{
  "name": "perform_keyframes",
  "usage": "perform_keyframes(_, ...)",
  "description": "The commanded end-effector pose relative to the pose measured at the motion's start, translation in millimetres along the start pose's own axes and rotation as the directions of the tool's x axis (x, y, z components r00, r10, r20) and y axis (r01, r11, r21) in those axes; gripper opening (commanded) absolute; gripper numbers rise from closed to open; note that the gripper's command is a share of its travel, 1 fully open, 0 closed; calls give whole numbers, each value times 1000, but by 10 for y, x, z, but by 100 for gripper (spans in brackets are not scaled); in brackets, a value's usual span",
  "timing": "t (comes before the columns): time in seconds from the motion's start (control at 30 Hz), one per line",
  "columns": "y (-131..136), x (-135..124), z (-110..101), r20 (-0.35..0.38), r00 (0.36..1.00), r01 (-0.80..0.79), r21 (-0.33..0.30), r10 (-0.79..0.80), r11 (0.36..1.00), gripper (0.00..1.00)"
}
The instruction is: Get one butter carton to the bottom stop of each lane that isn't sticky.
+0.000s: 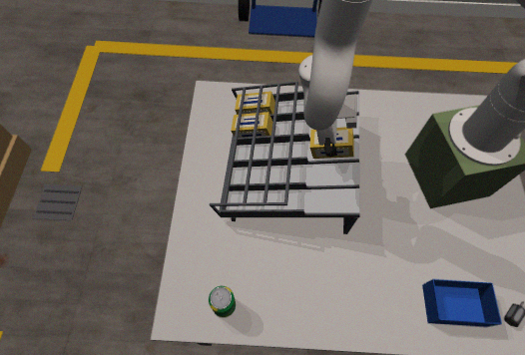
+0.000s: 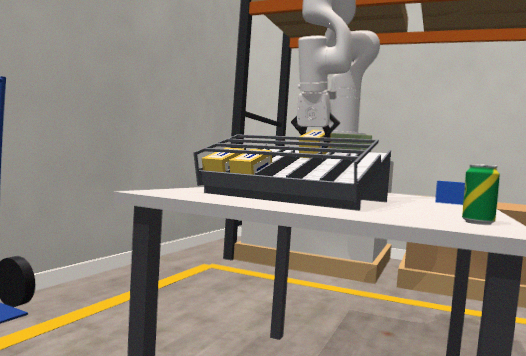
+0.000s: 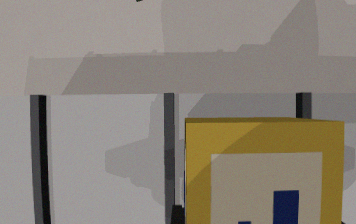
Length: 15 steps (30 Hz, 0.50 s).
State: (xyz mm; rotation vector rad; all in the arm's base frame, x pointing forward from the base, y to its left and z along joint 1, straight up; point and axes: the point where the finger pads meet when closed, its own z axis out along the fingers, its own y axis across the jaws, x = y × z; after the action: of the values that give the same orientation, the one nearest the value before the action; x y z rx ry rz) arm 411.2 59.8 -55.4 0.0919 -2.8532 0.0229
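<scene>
Currently, butter carton [image 1: 343,150] [image 2: 311,152] [image 3: 265,170] between the tool's [image 1: 329,148] [image 2: 315,135] fingers, above sloped shelf [image 1: 278,214] [image 2: 279,189]

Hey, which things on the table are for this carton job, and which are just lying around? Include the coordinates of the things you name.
For the job:
- dark-framed sloped shelf [image 1: 259,214] [image 2: 279,189]
- three yellow butter cartons [image 1: 331,150] [image 2: 242,164] [image 3: 197,145]

Just lying about:
- green-and-yellow metal can [image 1: 222,299] [image 2: 481,194]
- blue open rectangular bin [image 1: 462,321] [image 2: 449,192]
- small dark object [image 1: 515,315]

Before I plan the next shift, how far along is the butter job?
Two butter cartons rest at the bottom stop, in neighbouring end lanes. The third is in the pincer at the upper end. Left: one good lane's delivery.
</scene>
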Motion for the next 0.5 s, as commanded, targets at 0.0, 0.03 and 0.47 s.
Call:
perform_keyframes(0.0, 1, -7, -4, 2, 1000, 0, 0, 0, 1000, 0)
perform_keyframes(0.03, 1, -7, -4, 2, 1000, 0, 0, 0, 1000, 0)
perform_keyframes(0.47, 3, -10, 20, 2, 1000, 0, 0, 0, 1000, 0)
